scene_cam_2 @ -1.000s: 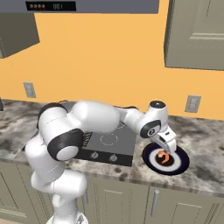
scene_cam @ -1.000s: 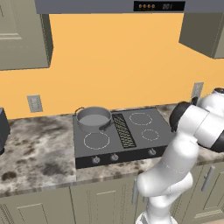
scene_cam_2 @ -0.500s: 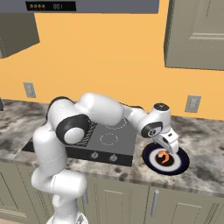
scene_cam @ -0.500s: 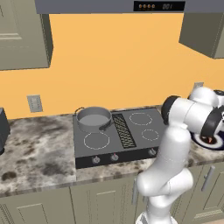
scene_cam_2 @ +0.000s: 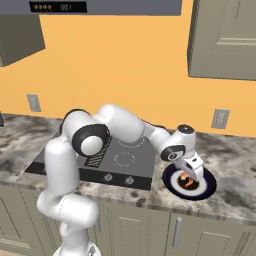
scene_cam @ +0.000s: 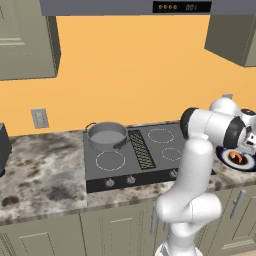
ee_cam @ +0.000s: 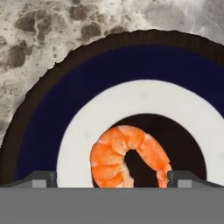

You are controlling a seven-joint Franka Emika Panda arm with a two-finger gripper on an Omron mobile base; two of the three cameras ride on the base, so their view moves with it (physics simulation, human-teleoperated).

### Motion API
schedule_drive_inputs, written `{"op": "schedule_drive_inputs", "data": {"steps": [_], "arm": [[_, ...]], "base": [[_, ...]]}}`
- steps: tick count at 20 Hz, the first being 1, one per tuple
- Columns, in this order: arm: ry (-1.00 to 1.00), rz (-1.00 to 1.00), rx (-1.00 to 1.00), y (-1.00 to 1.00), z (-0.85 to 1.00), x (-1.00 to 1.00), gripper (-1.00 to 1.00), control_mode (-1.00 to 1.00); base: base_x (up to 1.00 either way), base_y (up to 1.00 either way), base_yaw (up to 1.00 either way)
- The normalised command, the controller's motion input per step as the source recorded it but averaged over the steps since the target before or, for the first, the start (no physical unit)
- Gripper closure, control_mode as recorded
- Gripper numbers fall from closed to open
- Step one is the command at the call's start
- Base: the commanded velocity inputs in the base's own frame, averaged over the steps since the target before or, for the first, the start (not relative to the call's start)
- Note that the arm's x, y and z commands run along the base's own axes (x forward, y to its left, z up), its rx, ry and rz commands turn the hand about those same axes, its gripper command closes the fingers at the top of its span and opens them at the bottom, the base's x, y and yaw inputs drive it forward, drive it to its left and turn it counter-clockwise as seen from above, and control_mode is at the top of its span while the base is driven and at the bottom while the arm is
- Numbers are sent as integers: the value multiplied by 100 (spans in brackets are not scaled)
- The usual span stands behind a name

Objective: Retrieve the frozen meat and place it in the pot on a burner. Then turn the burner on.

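The frozen meat is an orange curled shrimp [ee_cam: 127, 156] lying in the dark centre of a blue and white plate [ee_cam: 48, 118] on the marble counter. My gripper [ee_cam: 113, 177] hangs just above it, open, with one fingertip [ee_cam: 43, 177] to each side of the shrimp. The right base view shows the gripper [scene_cam_2: 192, 167] over the shrimp [scene_cam_2: 187, 181] and the plate [scene_cam_2: 207, 187], right of the stove. The grey pot [scene_cam: 106, 136] with loop handles stands on the stove's back left burner, far from the gripper [scene_cam: 247, 145].
The black stove [scene_cam: 150, 150] has a centre grille and a row of knobs [scene_cam: 131, 179] along its front edge. Cabinets hang above on both sides. An outlet [scene_cam_2: 219, 119] sits on the orange wall behind the plate. A dark appliance [scene_cam: 4, 145] stands at the left counter edge.
The arm has swung its elbow round and the gripper has come down a little closer over the plate. The shrimp and the pot have not moved.
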Motion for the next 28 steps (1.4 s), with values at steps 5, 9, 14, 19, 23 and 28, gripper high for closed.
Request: {"op": "schedule_drive_inputs", "data": {"steps": [5,9,14,19,23,28], "arm": [[0,0,4,-2,-17,1,-100,-100],[0,0,2,-10,-14,5,-100,-100],[0,0,0,-5,-17,6,-100,-100],[0,0,1,0,-2,1,100,-100],[3,0,0,0,0,0,100,-100],[0,0,0,0,1,-1,100,-100]], "base": [[0,0,0],[0,0,0],[0,0,0],[0,0,0],[0,0,0],[0,0,0]]}}
